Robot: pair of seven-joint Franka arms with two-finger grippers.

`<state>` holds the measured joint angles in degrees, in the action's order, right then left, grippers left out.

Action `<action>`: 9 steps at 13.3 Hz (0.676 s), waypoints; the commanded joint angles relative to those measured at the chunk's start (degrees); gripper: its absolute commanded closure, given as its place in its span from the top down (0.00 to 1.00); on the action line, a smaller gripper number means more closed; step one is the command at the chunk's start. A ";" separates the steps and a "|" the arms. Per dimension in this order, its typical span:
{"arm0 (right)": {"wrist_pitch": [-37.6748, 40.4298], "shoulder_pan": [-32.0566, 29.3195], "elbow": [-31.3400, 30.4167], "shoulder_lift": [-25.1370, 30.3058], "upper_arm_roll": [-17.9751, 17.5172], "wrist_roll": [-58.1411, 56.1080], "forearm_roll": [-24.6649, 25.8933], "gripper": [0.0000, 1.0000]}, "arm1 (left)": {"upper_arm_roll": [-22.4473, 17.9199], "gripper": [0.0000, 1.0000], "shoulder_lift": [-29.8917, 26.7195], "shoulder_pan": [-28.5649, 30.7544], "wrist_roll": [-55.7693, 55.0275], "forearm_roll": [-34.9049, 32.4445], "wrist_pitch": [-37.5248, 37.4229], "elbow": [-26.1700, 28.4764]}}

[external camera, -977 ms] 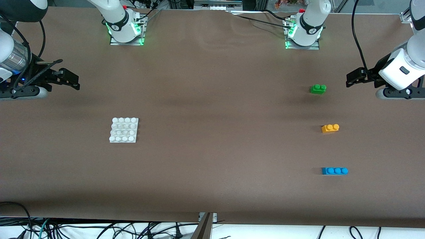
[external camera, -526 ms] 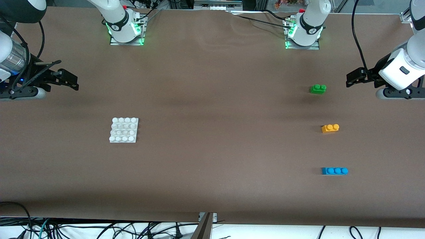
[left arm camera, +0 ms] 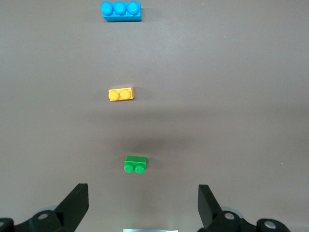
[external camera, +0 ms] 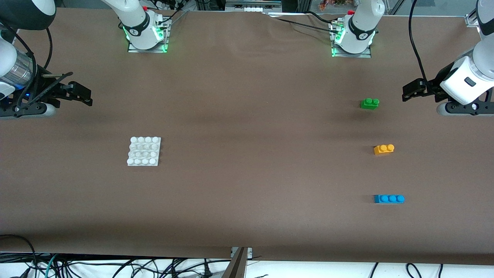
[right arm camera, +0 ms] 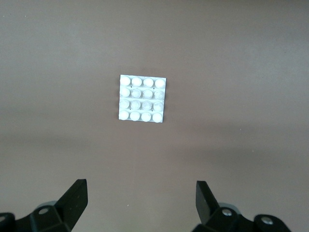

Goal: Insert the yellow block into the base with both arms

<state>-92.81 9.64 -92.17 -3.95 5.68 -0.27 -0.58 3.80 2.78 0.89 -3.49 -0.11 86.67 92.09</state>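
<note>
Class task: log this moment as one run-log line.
yellow block: untouched | base: bare | left end effector: open, waiting | right end effector: open

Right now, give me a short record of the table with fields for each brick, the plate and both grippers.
yellow block: small yellow-orange two-stud plastic brick, alone on the table toward the left arm's end
green two-stud brick: farther from the front camera than the yellow block
blue three-stud brick: nearest the front camera of the three
base: flat white square studded plate, nothing on it, toward the right arm's end
left gripper: open, holding nothing
right gripper: open, holding nothing
</note>
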 commanded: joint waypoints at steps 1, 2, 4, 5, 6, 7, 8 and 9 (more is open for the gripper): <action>0.70 -0.76 0.23 0.08 -0.58 -0.87 0.76 0.99 | 0.33 1.00 -0.15 0.42 1.12 0.11 -0.62 -0.24; 0.70 -0.76 0.23 0.08 -0.58 -0.87 0.76 0.99 | 0.33 1.00 -0.15 0.42 1.12 0.11 -0.62 -0.24; 0.61 -0.76 0.23 0.08 -0.58 -0.87 0.76 0.99 | 0.33 1.00 -0.15 0.42 1.12 0.11 -0.62 -0.24; 0.61 -0.76 0.15 0.08 -0.58 -0.78 0.76 0.99 | 0.33 1.00 -0.15 0.42 1.12 0.11 -0.62 -0.24; 0.70 -0.76 0.23 0.17 -0.58 -0.87 0.76 0.99 | 0.33 1.00 -0.15 0.42 1.12 0.11 -0.62 -0.24; 0.79 -0.76 0.23 0.26 -0.49 -0.87 0.76 0.99 | 0.33 1.00 -0.15 0.42 1.12 0.11 -0.62 -0.24; 0.70 -0.76 0.23 0.17 -0.49 -0.87 0.76 0.99 | 0.33 1.00 -0.15 0.42 1.12 0.11 -0.62 -0.24; 0.35 -0.85 0.23 0.17 -0.40 -0.87 0.76 0.99 | 0.33 1.00 -0.15 0.42 1.12 0.11 -0.62 -0.24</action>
<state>-92.81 9.62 -92.17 -3.99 5.70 -0.30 -0.54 3.80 2.78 0.89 -3.49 -0.11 86.67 92.09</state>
